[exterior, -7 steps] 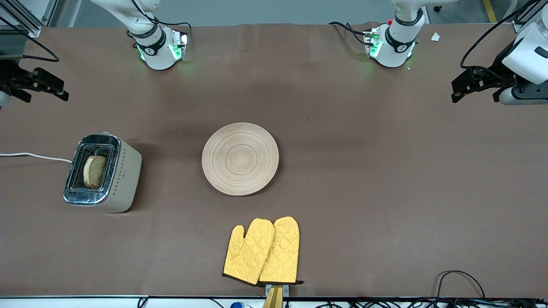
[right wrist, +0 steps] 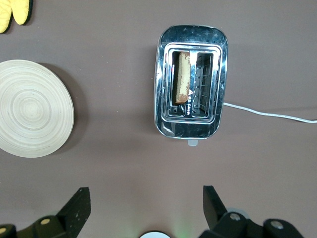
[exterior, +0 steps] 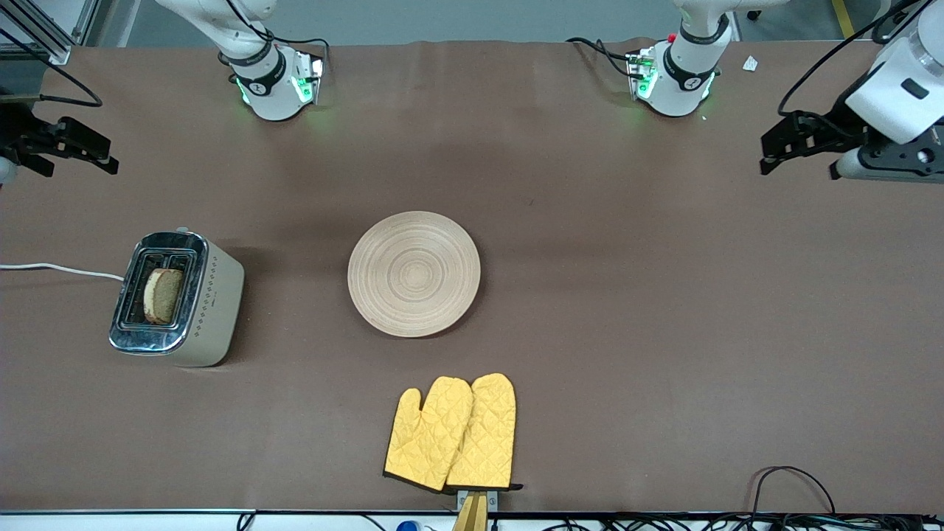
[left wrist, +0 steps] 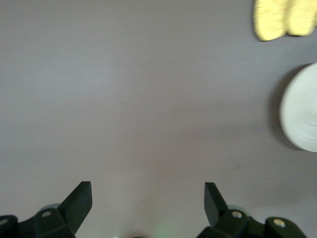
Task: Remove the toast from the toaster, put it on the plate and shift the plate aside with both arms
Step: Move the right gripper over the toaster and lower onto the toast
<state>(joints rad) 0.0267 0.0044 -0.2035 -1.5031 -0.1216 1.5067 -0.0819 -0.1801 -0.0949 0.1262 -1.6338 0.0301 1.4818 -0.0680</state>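
While the speckled brown toast [exterior: 163, 295] sits in the cream-and-chrome toaster [exterior: 177, 299] at nine o'clock of the bare round wooden plate [exterior: 414, 273], both pincers, left [exterior: 800, 147] and right [exterior: 63, 151], hang released over the bench ends; nothing is done yet.

- The right arm [exterior: 254, 63] was white, with a rounded base ringed by a black band and lit by green lights.
- The left arm [exterior: 689, 66] matched it: white shell, black band, green glow at the base, and a small red spot near the top.
- Black cables ran along both arms and looped near the bases.
- The left hand [exterior: 800, 140] was black and angular, mounted under a white wrist housing with a dark slot marking.
- The right hand [exterior: 63, 144] was black too.
- In the wrist views, each black finger [left wrist: 79, 206] tapered to a wedge, with pale round screws set in its base.
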